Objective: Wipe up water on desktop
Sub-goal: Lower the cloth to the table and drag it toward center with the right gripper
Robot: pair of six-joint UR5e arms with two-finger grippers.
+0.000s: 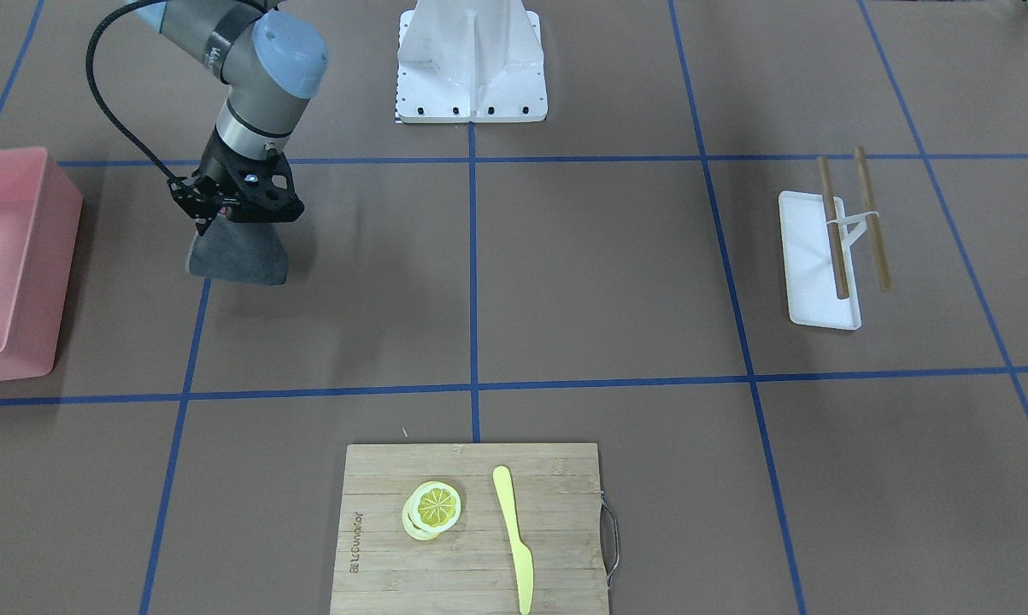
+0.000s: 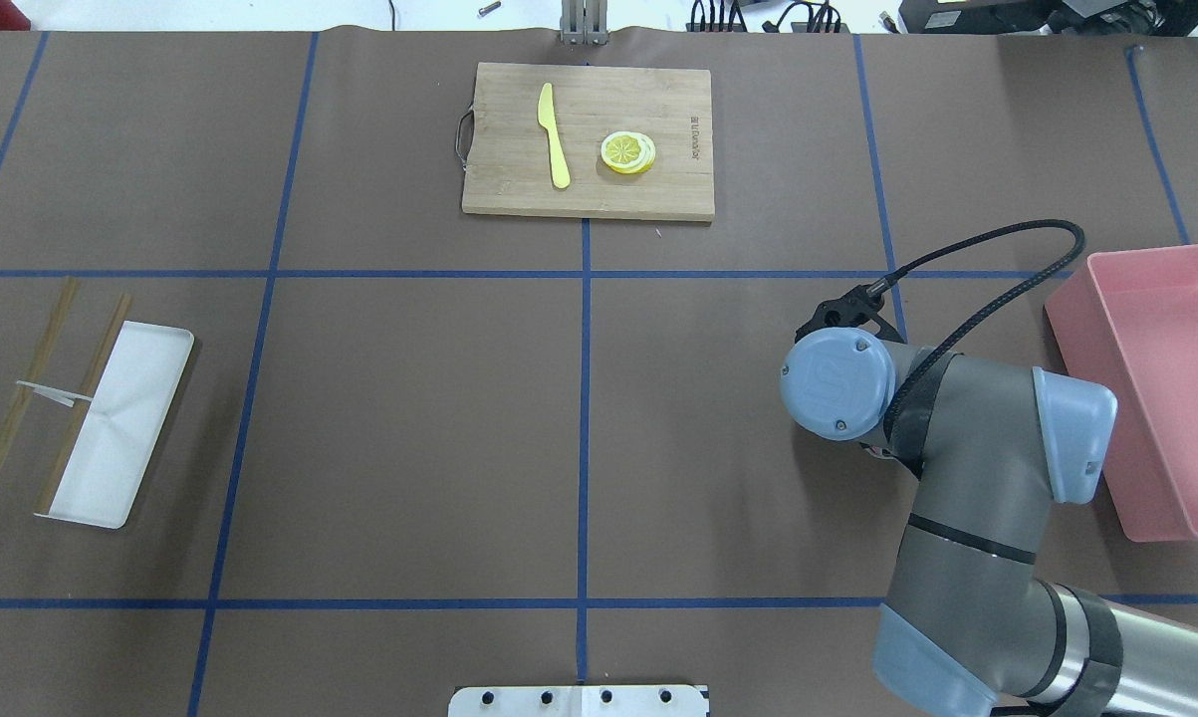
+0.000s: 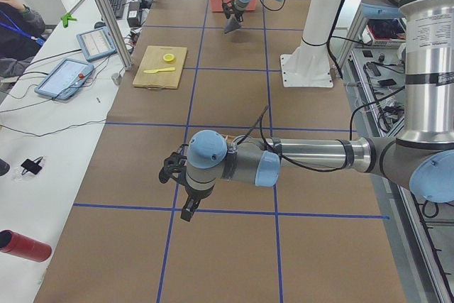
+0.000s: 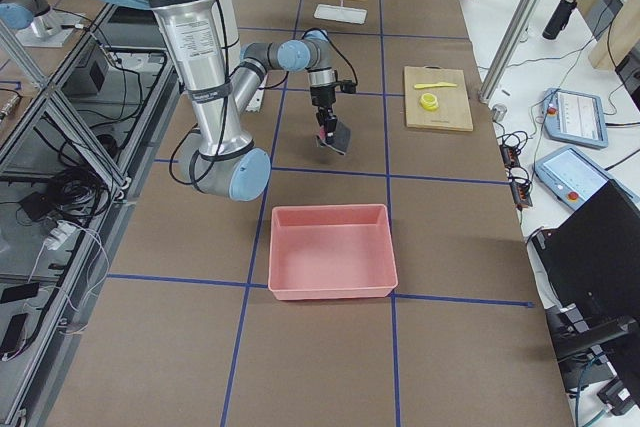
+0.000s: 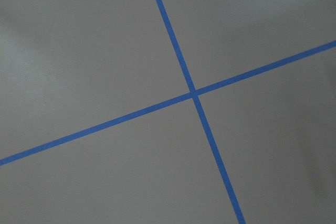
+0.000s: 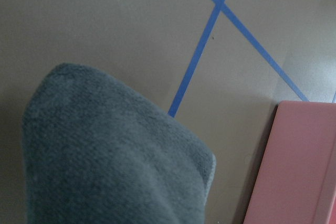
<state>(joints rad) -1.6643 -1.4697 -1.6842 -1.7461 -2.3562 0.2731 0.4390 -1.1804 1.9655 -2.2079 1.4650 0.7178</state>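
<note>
The desktop (image 1: pixel 599 273) is a matte brown surface with blue tape lines; I see no water on it. My right gripper (image 1: pixel 210 224) is shut on a grey cloth (image 1: pixel 238 256), which hangs from it down to near the desktop beside a blue tape line. The cloth fills the lower left of the right wrist view (image 6: pixel 105 156) and shows in the exterior right view (image 4: pixel 335 135). In the overhead view the right wrist hides the cloth. My left gripper (image 3: pixel 186 211) shows only in the exterior left view, low over a tape line; I cannot tell whether it is open or shut.
A pink bin (image 1: pixel 9 265) stands close to the cloth, on the robot's right. A bamboo cutting board (image 1: pixel 471 530) holds lemon slices (image 1: pixel 432 508) and a yellow knife (image 1: pixel 514 538). A white tray (image 1: pixel 817 256) with chopsticks lies on the robot's left. The robot's base (image 1: pixel 471 60) is at mid-table.
</note>
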